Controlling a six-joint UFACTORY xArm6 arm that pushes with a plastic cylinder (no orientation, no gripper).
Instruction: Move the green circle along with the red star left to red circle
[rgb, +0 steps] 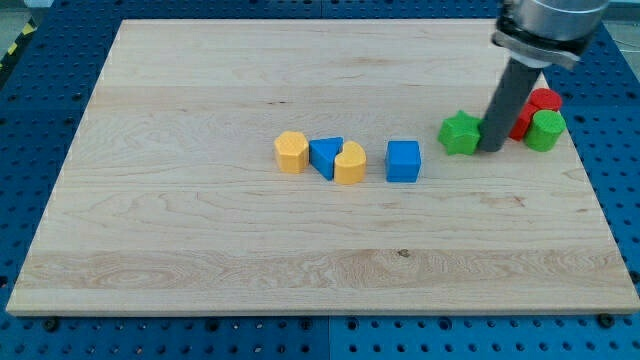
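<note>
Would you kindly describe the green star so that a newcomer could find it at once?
Start at the wooden board's upper right, where a cluster of blocks sits around my tip. The green star is just left of the tip. Unlike the round green circle on the far side, it has points.

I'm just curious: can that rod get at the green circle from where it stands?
Probably yes. My tip stands between the green star and the green circle, just left of the circle, with a red block behind. Nothing seems to block it.

Green circle (546, 130) touching red block (541, 103), view's upper right.
</note>
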